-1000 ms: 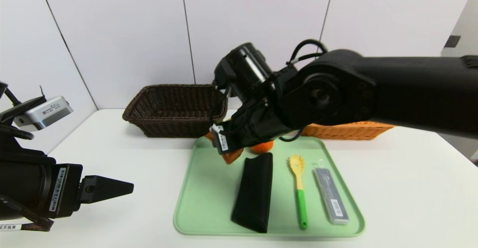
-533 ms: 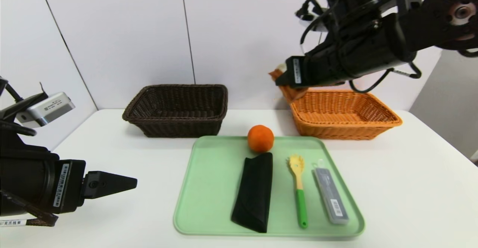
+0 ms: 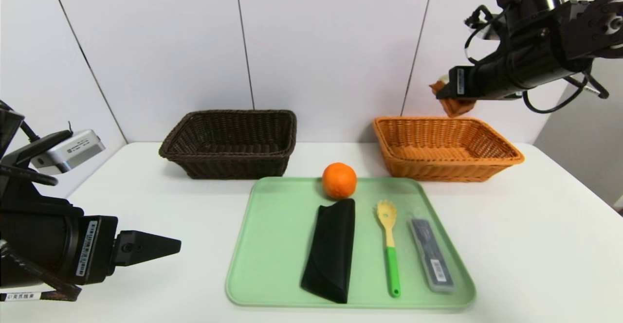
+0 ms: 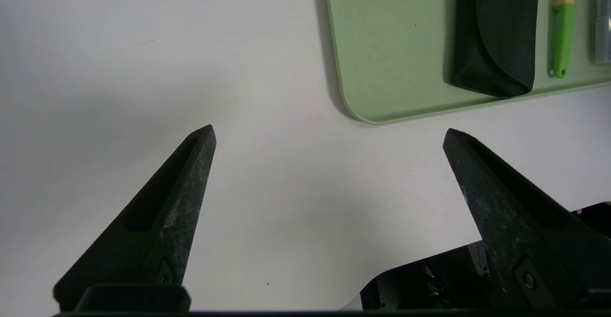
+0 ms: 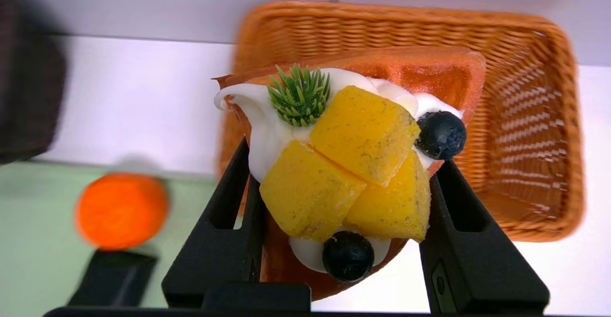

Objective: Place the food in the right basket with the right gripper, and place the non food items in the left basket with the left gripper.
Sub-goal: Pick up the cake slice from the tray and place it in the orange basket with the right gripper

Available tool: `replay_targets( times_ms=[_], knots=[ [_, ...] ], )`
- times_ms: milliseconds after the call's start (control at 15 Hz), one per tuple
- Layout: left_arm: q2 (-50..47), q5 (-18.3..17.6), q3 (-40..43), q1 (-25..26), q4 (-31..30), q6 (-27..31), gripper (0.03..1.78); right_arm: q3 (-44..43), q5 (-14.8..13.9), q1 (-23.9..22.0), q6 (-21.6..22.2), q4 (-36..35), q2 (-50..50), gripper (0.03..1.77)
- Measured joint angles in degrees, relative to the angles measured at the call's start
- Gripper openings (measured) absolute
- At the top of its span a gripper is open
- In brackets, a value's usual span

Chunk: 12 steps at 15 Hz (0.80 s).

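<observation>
One wide green tray (image 3: 272,245) is now fully exposed, the right arm having been swung clear of it within the last second. Beyond it, two baskets are presented: the dark brown basket (image 3: 233,156) on the left and the orange wicker basket (image 3: 438,171) on the right, and it is over the latter that the action has been carried.

The left gripper (image 4: 330,128) is held wide open and empty beside the tray's near left corner, with no part being played yet. The right gripper (image 5: 347,152) is partly open, its fingers closed on either side of a topped waffle pastry (image 5: 343,193), which has been brought from above the tray, past the basket's left rim, to a spot above its interior. A lowering and a release seem to be called for next; a tipped topping could be the risk.

On the tray, the black case (image 3: 328,252), the slim grey box (image 3: 432,255) and the green-handled pasta fork (image 3: 392,264) are left for the dark side. Smallest of the waiting items, the orange (image 3: 339,180) remains unmoved, still to be collected as food.
</observation>
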Motion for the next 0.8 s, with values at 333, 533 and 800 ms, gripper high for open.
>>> replay_targets(
  times_ms=[333,533,800],
  knots=[
    [0.6,0.1,0.0,0.0,0.0,0.0,1.69,-0.1,0.7,-5.7,0.2,-3.6,7.8,0.87],
    [0.7,0.1,-0.2,0.0,0.0,0.0,1.69,-0.3,0.5,-8.1,-0.1,-8.3,13.6,0.87],
    [0.9,0.1,0.2,0.0,0.0,-0.1,1.69,-0.7,0.1,-9.4,-0.2,-14.0,20.0,0.87]
  ],
)
